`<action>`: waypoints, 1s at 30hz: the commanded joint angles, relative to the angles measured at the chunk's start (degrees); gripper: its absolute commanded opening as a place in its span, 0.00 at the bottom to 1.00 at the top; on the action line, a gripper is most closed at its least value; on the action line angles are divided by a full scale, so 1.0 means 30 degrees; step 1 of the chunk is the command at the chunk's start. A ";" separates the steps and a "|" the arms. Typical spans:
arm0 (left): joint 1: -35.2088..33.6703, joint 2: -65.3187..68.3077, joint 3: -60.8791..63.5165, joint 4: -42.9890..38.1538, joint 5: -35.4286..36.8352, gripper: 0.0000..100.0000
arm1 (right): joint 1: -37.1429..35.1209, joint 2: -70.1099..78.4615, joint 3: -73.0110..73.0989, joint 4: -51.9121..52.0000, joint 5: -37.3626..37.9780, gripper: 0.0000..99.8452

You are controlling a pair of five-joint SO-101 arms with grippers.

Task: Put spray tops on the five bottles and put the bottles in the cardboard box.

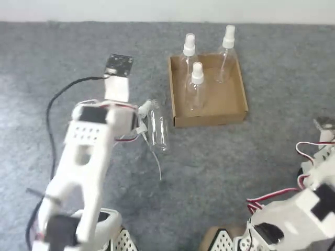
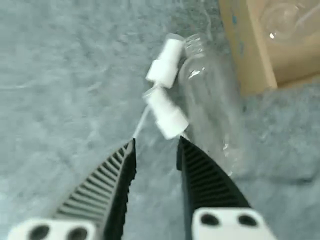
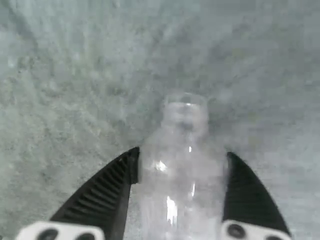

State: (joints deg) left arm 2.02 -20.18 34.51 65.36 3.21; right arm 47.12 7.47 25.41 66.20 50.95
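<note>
The high view looks steeply down on the grey bench [image 1: 251, 151] from above the arms' bases at the frame's lower edge. The left wrist camera peers close along the left pincer [image 2: 156, 142] at a lying bottle [image 2: 210, 95] and cardboard box [image 2: 250, 50] corner, both shared with the high view. The right wrist camera sits close behind the right pincer [image 3: 182, 152], which is open around a clear bottle [image 3: 182, 200].

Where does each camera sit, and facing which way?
High view: fixed overhead, looking down on the cardboard box, left arm and right arm.
Left wrist view: on the left arm, past the open left gripper to a spray top and lying bottle.
Right wrist view: on the right arm, along the right gripper open around an uncapped bottle.
High and left wrist share the lying bottle.
</note>
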 commanded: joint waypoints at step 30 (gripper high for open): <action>0.0645 0.8176 -0.1158 -0.4835 0.3604 0.06 | 0.0103 -0.0220 0.1612 -0.0396 0.1582 0.29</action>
State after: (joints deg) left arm 3.52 4.62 33.63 48.40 14.73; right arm 47.12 7.56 29.27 65.14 55.08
